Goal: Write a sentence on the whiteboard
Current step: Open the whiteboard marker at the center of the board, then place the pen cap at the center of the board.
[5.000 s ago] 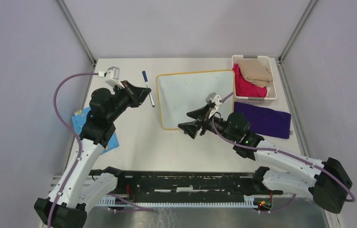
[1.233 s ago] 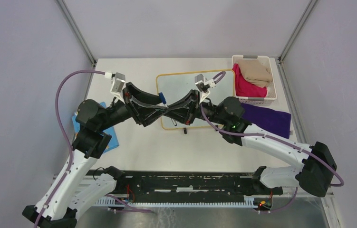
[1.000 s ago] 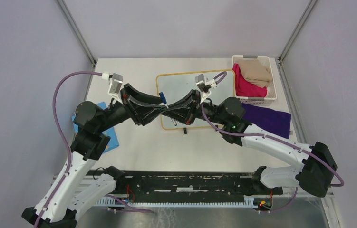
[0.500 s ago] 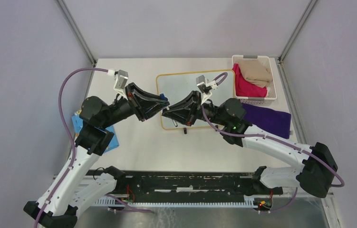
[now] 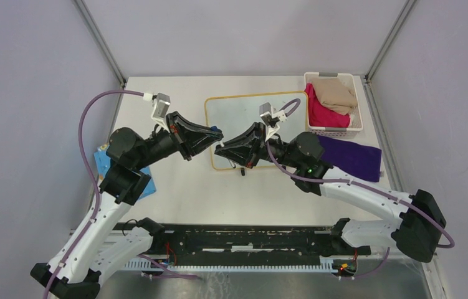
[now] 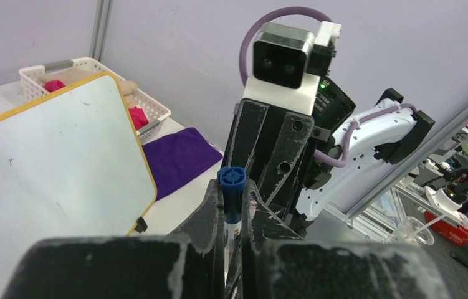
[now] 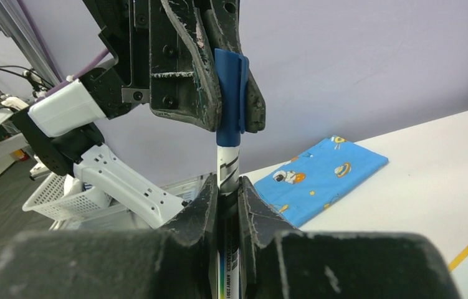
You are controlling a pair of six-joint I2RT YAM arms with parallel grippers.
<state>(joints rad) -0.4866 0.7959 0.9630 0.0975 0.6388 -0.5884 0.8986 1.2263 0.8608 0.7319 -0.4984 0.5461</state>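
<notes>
Whiteboard (image 5: 243,115) at the table's far edge, both grippers on one marker

You've got the whiteboard sitting toward the far edge of the table (image 5: 181,187), its right side just beside the white basket (image 5: 334,77) in the far right corner. Its face reads plain glossy white in the top view and in the left wrist view (image 6: 50,149).

Your two grippers meet tip to tip over the board's near left corner, near its left frame. The right gripper (image 7: 227,202) is clamped on the white barrel of the marker (image 7: 227,168). The left gripper (image 7: 231,121) is squeezed tight on the blue cap (image 7: 230,87), which sits on the marker's end. The left wrist view shows the same cap (image 6: 232,177) pinched between its own fingers, with the right gripper (image 6: 275,156) straight ahead. The marker is off the board and not touching it.

A purple cloth (image 5: 349,159) lies near the right edge, below the basket. A blue patterned cloth (image 5: 103,163) lies at the left edge, partly under your left arm.
</notes>
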